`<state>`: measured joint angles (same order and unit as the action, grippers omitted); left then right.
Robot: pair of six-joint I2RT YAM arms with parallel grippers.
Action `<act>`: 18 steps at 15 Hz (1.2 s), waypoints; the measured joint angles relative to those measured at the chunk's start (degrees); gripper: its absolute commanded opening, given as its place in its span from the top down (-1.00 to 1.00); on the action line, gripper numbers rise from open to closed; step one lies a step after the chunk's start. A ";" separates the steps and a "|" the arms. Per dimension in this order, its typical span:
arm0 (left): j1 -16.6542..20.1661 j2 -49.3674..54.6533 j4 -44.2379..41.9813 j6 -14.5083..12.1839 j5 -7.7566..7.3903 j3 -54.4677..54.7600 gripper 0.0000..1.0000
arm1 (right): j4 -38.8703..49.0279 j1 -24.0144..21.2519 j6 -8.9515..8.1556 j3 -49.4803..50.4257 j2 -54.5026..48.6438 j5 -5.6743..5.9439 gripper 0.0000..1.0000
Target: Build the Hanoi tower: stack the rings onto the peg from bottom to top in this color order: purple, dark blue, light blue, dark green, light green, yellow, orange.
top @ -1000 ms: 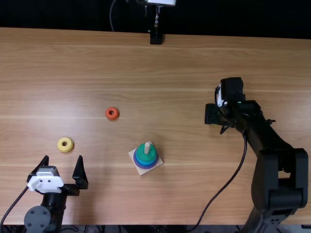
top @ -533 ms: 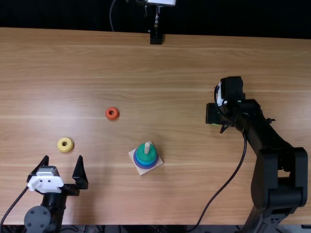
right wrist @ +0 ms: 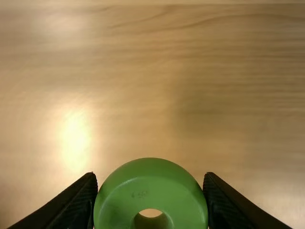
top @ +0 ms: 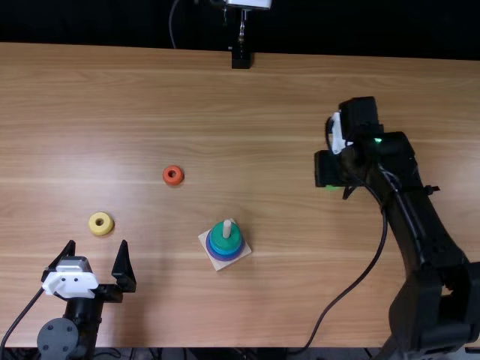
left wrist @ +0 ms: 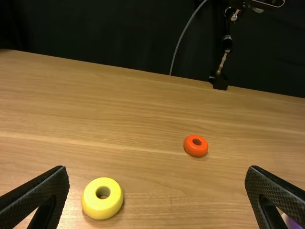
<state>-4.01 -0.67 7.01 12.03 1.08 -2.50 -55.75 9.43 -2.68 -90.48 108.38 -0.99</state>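
My right gripper is over the table's right half, a sliver of the light green ring showing beneath it. In the right wrist view the light green ring is held between the two fingers of the right gripper. My left gripper stands open at the near left; in its wrist view the left gripper has nothing between its fingers. The yellow ring lies just beyond it, the orange ring farther back. The peg rises from a stack with a dark green ring on top, blue and purple below.
The stack's square wooden base sits turned at an angle near the middle of the table. A black mount with a cable stands at the far edge. The right arm's cable loops over the near right part of the table.
The right arm has shifted slightly toward the far side, with the light green ring in its gripper. The left arm, the stack and the loose rings have kept their places.
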 measured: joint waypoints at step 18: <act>0.00 -0.02 -0.02 0.02 -0.02 0.02 -1.00 | -8.15 33.05 -1.90 -7.08 -12.57 -1.38 1.00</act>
<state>-4.01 -0.69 6.98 12.05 1.06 -2.48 -63.90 42.48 -4.58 -97.56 95.81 -2.37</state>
